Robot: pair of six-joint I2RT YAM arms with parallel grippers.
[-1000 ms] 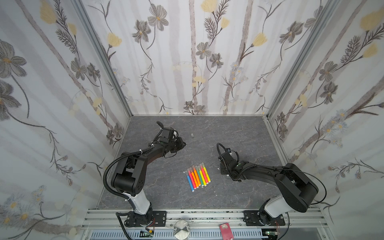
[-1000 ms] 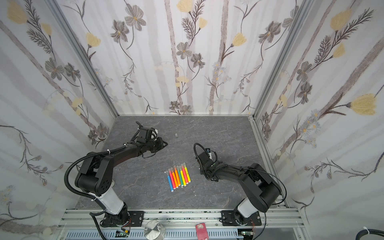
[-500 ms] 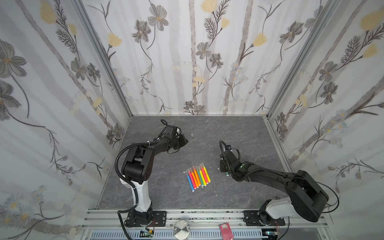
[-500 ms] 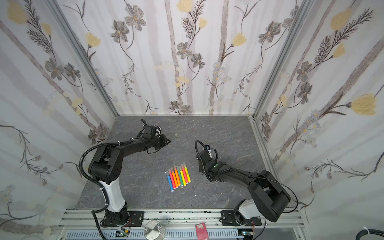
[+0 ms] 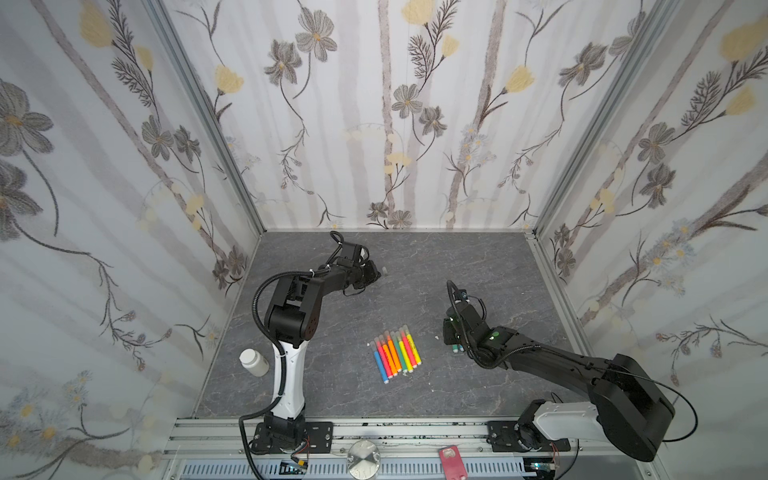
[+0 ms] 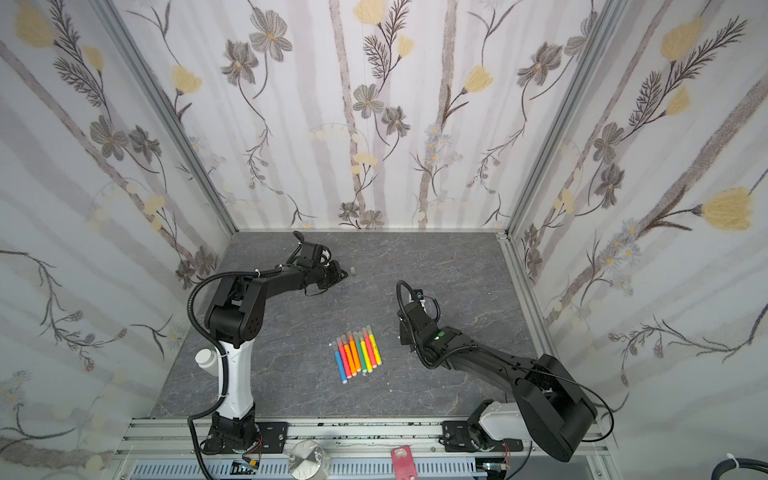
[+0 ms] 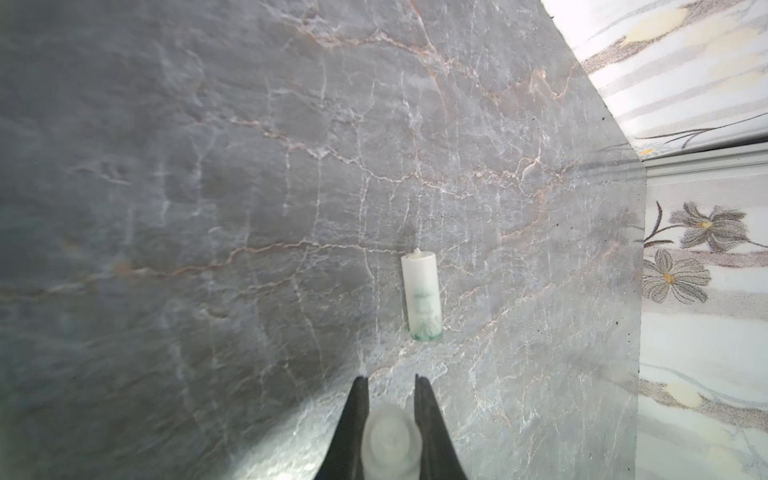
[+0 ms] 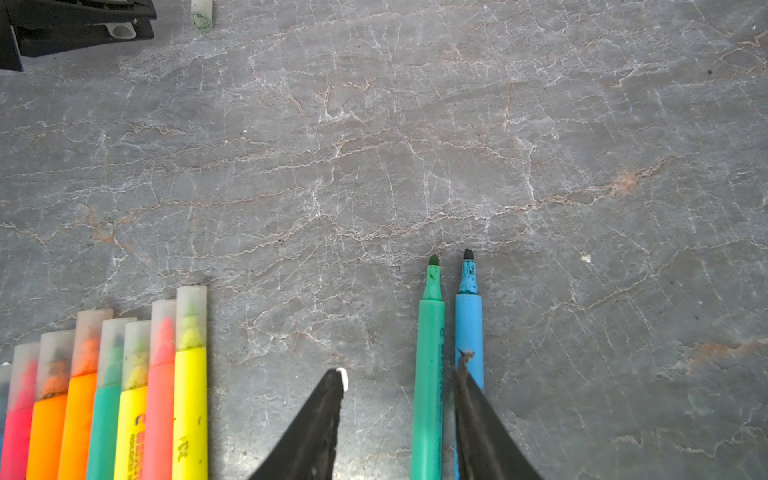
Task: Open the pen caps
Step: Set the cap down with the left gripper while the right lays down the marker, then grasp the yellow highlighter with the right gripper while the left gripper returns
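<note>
**Right tool lets go of the uncapped green pen**

The right tool (image 8: 400, 368) has parted its jaws, leaving the green pen (image 8: 430, 353) bare-tipped on the worktop (image 8: 415, 145) beside the uncapped blue pen (image 8: 469, 324). That makes two opened, with the row of capped pens (image 8: 124, 395) still waiting. The left tool (image 7: 390, 379) stays clamped on a pen cap (image 7: 388, 436), its arm reaching low toward the back, just short of a loose cap (image 7: 423, 295). The right arm stretches low, wrist tipped down.

Bright, even light, soft shadows; held pen cap (image 7: 388, 440) blurred nr lens.
</note>
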